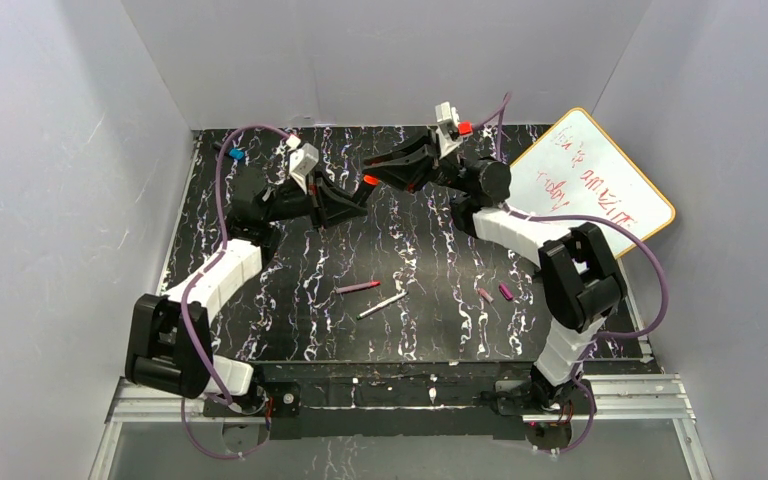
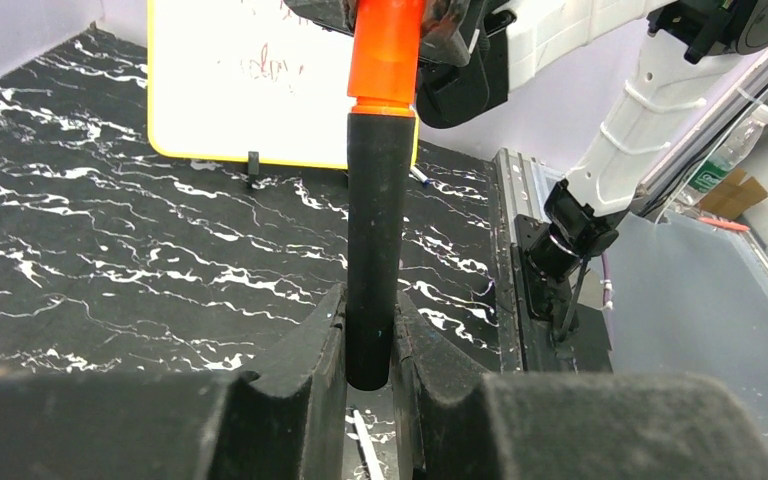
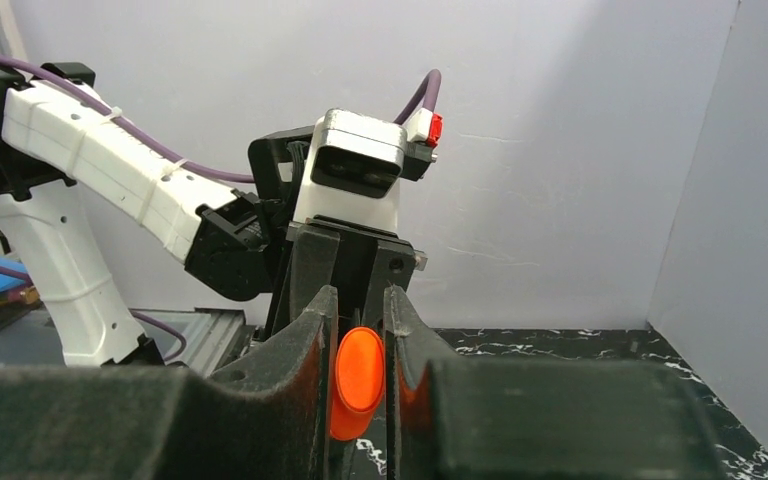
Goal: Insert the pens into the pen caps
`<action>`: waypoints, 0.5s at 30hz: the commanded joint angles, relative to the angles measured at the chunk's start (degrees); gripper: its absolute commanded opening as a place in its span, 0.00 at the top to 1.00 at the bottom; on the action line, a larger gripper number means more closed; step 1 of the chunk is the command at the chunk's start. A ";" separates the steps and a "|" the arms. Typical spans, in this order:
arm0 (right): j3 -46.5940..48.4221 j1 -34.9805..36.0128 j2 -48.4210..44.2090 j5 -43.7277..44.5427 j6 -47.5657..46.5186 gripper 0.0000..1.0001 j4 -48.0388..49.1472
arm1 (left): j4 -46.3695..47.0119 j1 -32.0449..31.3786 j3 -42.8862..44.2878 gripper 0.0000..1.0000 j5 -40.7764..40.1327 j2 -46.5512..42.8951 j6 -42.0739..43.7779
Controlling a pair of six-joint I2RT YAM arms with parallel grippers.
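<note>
Claws are clamping: left claw (image 2: 370, 305) on black pen (image 2: 378, 240) barrel, right claw (image 3: 358, 300) on orange cap (image 3: 357, 380). Both are probably handling light, stiff, slick.

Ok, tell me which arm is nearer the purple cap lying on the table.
Right. The right arm bends its elbow just right of the purple cap; the left arm stands across the table, on its left side.

orange cap (image 2: 388, 50): we lose its top past the upper edge. black pen (image 2: 375, 250): foot sunk inside the left gripper (image 2: 370, 305). whiteboard (image 1: 600, 180): writing too small for us to read.
</note>
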 commanded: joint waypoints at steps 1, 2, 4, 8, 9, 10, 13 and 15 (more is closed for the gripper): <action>1.42 0.86 2.91 -4.94 4.91 0.99 6.00 | 4.04 -0.04 3.87 1.00 -0.05 -0.20 -2.70; 1.10 0.94 3.08 -5.00 5.43 0.99 6.48 | 4.19 -0.02 4.17 1.00 -0.32 -0.37 -2.62; -0.09 1.23 3.07 -4.91 5.81 0.99 7.00 | 4.31 -0.07 5.07 1.00 -0.44 -0.55 -2.45; -2.16 2.02 2.79 -5.32 5.83 0.99 6.99 | 4.35 0.10 7.85 1.00 -0.62 0.17 -2.43; -2.51 2.28 2.78 -5.53 5.80 0.99 6.71 | 4.39 0.26 8.55 1.00 -0.60 0.51 -2.51; -2.86 2.56 2.67 -5.74 5.63 0.99 6.33 | 4.40 0.32 9.40 1.00 -0.59 0.87 -2.64; -4.30 3.32 2.07 -6.15 4.62 0.99 5.00 | 4.40 0.65 11.79 1.00 -0.65 2.10 -2.85; -5.07 4.22 1.85 -6.54 3.30 0.99 3.65 | 4.35 0.70 13.23 1.00 -0.63 3.15 -2.86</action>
